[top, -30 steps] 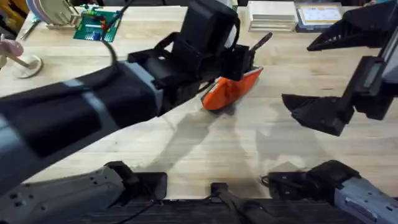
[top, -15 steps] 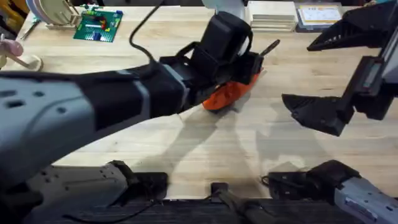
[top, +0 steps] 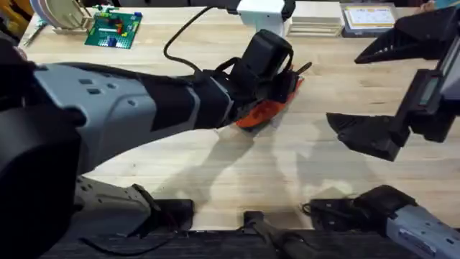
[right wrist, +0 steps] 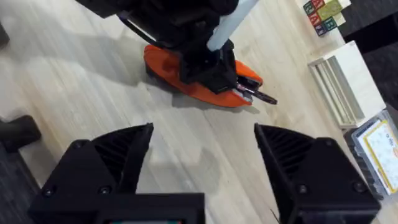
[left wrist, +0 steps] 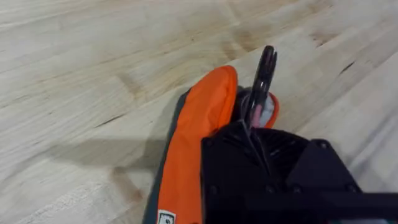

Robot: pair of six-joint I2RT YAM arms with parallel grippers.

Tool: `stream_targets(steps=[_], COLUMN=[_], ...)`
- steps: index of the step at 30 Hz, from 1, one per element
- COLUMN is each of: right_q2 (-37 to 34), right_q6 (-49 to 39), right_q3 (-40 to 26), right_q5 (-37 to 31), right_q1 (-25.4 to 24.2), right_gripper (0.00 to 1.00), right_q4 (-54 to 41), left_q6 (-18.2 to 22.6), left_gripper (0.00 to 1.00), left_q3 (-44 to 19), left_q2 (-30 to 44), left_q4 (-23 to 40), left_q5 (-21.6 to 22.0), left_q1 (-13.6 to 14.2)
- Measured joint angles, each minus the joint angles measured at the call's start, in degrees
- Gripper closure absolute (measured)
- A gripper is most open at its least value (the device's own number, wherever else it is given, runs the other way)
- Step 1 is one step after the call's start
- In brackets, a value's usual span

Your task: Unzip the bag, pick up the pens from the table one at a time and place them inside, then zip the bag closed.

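Far left on the table (top: 215, 180): green board with small coloured blocks (top: 111, 29) near the back edge, well apart from the work.

Your left arm (top: 144, 115) reaches across from the lower left to the middle of the table. Your left gripper (top: 277, 83) sits right over the orange bag (top: 262, 111), which lies on the table just beyond centre, long axis running diagonally. In the left wrist view the bag (left wrist: 199, 137) shows its orange side and dark base edge, with its mouth gaping at the far end. The black pen (left wrist: 264, 74) is clamped in your left fingers, tilted, one end down in the bag's opening, the other end sticking out past the bag's end. In the right wrist view the pen (right wrist: 258, 94) pokes out of the bag (right wrist: 199, 87) at a shallow angle, tip over the bare table. How far the zip is undone, cannot tell; the gripper covers most of it.

Right side: your right gripper (top: 374, 133) hangs above the table, well apart from the bag, holding nothing. In its own view the right fingers (right wrist: 115, 155) are spread wide, bare wood between them.

Back right: stack of light flat items (top: 315, 18) and a clear case with a printed card (top: 368, 18) at the table's far edge.
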State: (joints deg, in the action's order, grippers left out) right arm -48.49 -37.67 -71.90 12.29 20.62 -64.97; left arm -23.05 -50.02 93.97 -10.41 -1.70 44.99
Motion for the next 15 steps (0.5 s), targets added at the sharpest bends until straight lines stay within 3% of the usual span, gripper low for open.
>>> stream_targets(steps=[15], right_q2=[0.00], right_q6=[0.00], right_q3=[0.00], right_q5=[0.00], right_q1=[0.00], right_gripper=[0.005], right_q4=[0.00], left_q6=[1.68], left_gripper=[0.958], left_q3=[-1.03], left_q2=[0.07], left_q4=[7.08], left_q5=[2.65], left_q1=[0.00])
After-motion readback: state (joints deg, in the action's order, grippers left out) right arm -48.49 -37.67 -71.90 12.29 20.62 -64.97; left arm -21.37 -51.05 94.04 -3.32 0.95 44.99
